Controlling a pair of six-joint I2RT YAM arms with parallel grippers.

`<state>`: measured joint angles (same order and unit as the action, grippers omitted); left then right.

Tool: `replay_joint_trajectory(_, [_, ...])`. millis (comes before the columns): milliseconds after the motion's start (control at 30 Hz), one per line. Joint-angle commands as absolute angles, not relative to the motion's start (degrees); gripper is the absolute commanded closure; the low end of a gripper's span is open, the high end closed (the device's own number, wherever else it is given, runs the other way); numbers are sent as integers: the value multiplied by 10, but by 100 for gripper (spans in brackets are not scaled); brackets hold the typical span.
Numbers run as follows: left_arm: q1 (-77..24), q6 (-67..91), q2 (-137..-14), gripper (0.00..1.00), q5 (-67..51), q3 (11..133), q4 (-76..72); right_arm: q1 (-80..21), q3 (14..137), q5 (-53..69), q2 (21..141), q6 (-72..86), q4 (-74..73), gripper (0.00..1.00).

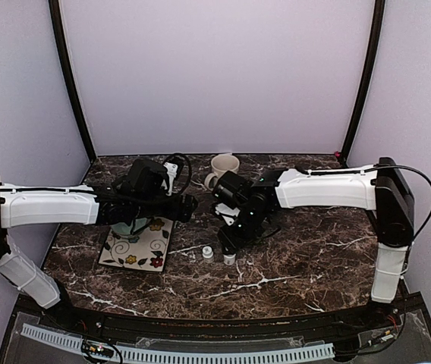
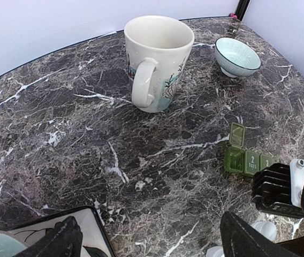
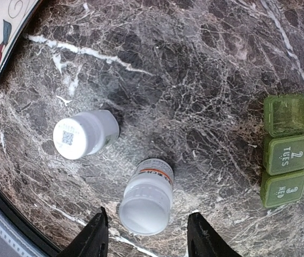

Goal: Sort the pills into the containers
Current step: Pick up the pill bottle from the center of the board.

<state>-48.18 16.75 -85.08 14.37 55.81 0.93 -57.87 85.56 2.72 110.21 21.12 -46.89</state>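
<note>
Purple walls [image 1: 215, 76] stand around a dark stone counter [image 1: 314, 258] with white lines in it. On the counter sits the green pill box [image 3: 286, 150], a short row of three little square boxes stuck together. It is see-through green. One end box has its lid flipped open, and the other two are closed and say "2 TUES" and "3 WED". The right tool [image 3: 148, 213] is about half open and holds nothing. A white bottle [image 3: 146, 195] with a red stripe on its label stands just in front of it, right between its two fingers. I cannot tell if the bottle's cap is on. In the right wrist view, the pill box lies off to the right of this tool and bottle, with its long side running up and down. The right arm is much nearer to it than the left. Another white bottle [image 3: 85, 134] stands near the first. The left tool [image 2: 152, 235] is spread wide and empty, back by the flower mat [image 1: 136, 246]. A mug [image 2: 157, 61] and a small bowl [image 2: 237, 56] sit farther back.
</note>
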Motion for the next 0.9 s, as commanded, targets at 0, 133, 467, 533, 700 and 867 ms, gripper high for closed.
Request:
replay_joint_trajectory(0, [-485,171,-839,8,154,550,11,-584,876,20,1113,199,-473,51])
replay_joint_trajectory(133, [-485,171,-842,8,156,551,12,-584,882,21,1120,195,-473,54])
replay_joint_trajectory(467, [-485,170,-846,8,163,552,13,-584,890,24,1133,187,-480,57])
replay_joint_trajectory(533, [-485,169,-847,8,164,553,12,-584,890,23,1134,186,-481,58])
replay_joint_trajectory(700, [-486,170,-850,8,165,553,12,-584,892,27,1140,182,-484,64])
replay_joint_trajectory(867, [-485,171,-850,8,167,552,13,-584,893,30,1143,179,-486,73])
